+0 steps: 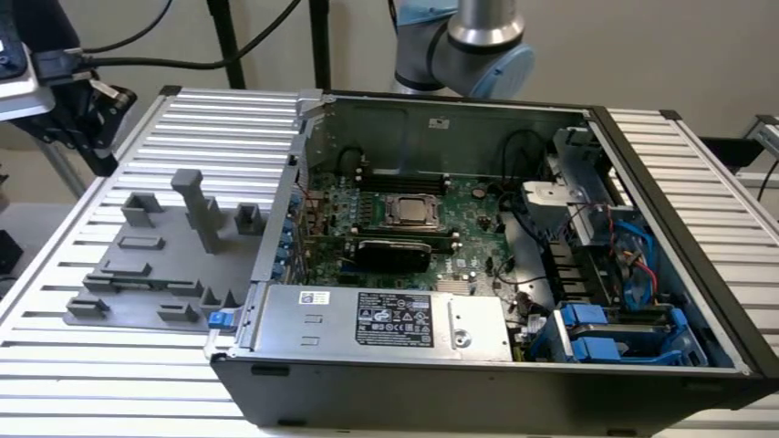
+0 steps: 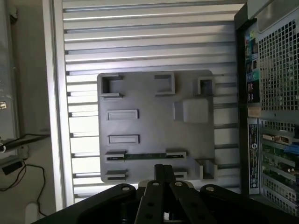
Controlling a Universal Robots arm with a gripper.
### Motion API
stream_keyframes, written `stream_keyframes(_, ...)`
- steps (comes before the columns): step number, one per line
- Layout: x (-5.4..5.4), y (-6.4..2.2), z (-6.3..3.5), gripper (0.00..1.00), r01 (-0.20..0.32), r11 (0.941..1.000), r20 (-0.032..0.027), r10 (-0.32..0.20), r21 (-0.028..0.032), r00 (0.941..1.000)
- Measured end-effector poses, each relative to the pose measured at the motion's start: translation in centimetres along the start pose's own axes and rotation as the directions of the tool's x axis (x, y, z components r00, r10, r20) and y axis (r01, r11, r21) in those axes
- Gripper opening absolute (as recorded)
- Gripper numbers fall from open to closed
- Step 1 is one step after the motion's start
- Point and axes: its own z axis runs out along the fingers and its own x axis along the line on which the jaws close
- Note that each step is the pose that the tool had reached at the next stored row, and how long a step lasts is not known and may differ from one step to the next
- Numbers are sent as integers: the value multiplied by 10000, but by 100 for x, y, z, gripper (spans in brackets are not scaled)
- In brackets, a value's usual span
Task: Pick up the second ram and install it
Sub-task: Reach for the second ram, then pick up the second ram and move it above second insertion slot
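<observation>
One arm [image 1: 469,46] rises behind the far wall of an open case [image 1: 402,392], which lies on a slatted table [image 1: 122,392]. Inside the case a motherboard [image 1: 475,255] faces up, with a square CPU socket [image 1: 414,212] near its middle and a silver power supply [image 1: 378,319] along the near wall. Black memory slots [image 1: 402,180] run along the board's far edge; what sits in them cannot be made out. On the exterior view's left, just beside the case, a grey tray [image 1: 159,265] rests on the table, carrying several low blocks and one tall post [image 1: 195,205].

Seen from the wrist, the gripper [image 2: 162,170] hangs above the same tray [image 2: 149,126]. Its two fingers [image 2: 159,175] look pressed together with nothing pinched between them. The ram [image 2: 145,156] stands on edge in the tray as a thin green strip, its ends seated in two small holder blocks [image 2: 117,154]. It is apart from the gripper, and the fingertips in the picture stop just short of it. The post [image 2: 191,110] shows here as a grey square near the side of the tray that faces the case. The case's meshed back panel [image 2: 275,70] stands beside the tray, and the slats of the table [image 2: 149,37] run beyond it. Off the table's far edge from the case, dark cables [image 2: 18,140] trail over the floor.
</observation>
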Motion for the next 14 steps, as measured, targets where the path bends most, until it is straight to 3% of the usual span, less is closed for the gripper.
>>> stream_keyframes(3,73,-6,14,11,0,10000,0,0,0,10000)
stream_keyframes(14,77,-6,14,11,0,10000,-1,0,0,10000)
